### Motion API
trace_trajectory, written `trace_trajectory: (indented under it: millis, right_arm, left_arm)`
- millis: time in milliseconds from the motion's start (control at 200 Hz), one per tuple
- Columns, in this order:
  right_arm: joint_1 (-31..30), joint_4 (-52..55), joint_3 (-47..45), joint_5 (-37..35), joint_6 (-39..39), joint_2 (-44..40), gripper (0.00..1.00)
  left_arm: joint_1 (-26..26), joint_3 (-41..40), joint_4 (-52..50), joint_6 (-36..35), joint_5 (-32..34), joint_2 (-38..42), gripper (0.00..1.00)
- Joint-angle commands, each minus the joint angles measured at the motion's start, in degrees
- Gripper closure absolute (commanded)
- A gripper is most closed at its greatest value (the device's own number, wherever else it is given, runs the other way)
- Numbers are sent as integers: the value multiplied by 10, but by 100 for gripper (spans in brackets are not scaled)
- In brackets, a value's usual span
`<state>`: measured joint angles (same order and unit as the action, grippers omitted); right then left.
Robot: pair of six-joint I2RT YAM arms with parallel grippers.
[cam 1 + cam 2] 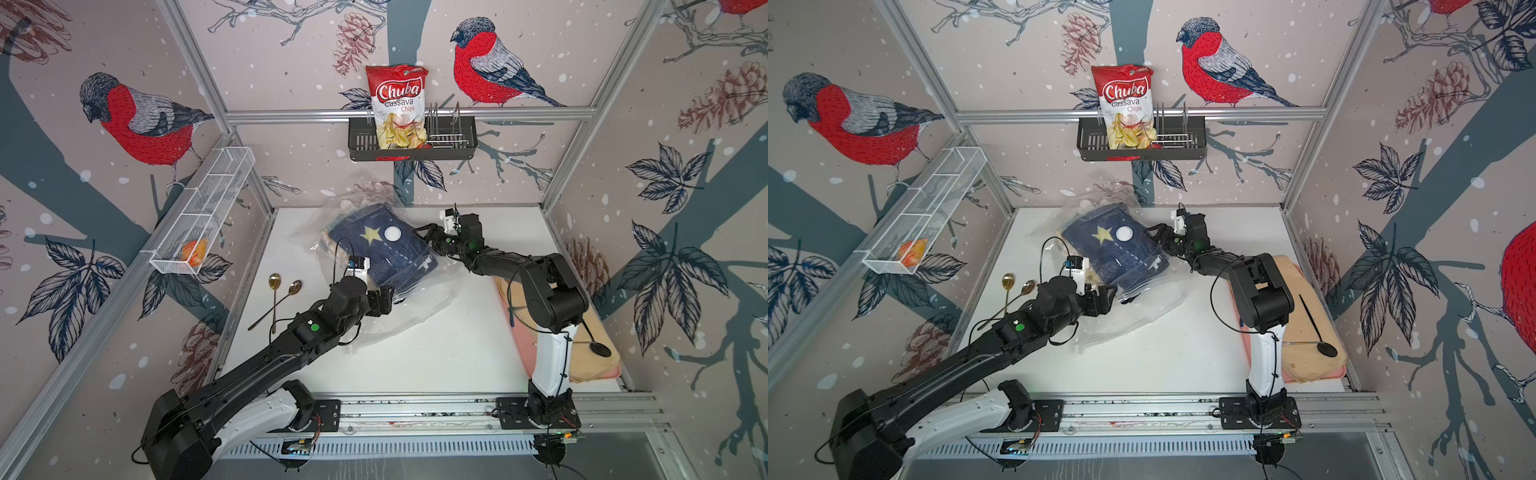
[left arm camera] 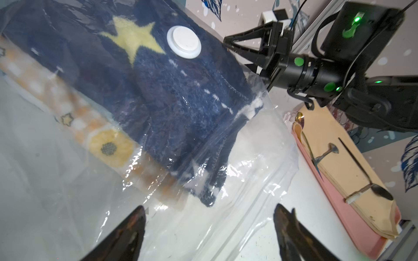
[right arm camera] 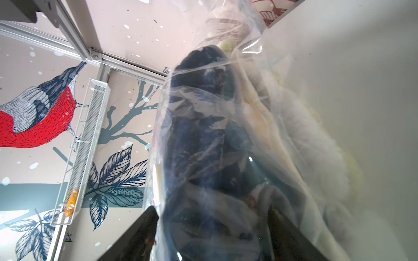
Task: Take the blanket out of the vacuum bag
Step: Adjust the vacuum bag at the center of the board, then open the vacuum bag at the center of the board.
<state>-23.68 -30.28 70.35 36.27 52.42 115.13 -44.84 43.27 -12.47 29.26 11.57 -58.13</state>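
The blanket (image 1: 386, 253) sits inside the vacuum bag (image 1: 415, 291) near the counter's (image 1: 457, 353) far edge. The left fingers (image 2: 135, 221) gape empty at its loose end; the right fingers (image 3: 144, 230) straddle the bag's right edge, grip unclear. Next: reach in, pinch blanket.

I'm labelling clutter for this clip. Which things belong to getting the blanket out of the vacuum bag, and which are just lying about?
Job: vacuum bag, navy blanket inside it, left gripper, right gripper.
Lying about: chips bag, black rack, two spoons, white wire basket, pink tray, beige cloth, black spoon.
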Motion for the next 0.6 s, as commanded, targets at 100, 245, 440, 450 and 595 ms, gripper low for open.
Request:
trace_trajectory:
  millis: [100, 245, 440, 450, 595]
  right_arm:
    - [42, -90, -95, 34, 44, -76, 23]
    - [70, -107, -186, 32, 44, -155, 23]
    - [86, -97, -305, 22, 31, -263, 24]
    - [86, -96, -309, 22, 30, -269, 24]
    - [83, -67, -377, 2, 21, -353, 24]
  left_arm:
    - [-62, 94, -137, -103, 84, -75, 14]
    - [-101, 132, -160, -173, 109, -102, 15]
    - [-120, 151, -171, -236, 135, -120, 15]
    - [-120, 150, -172, -239, 133, -120, 15]
    - [-124, 142, -165, -289, 134, -120, 15]
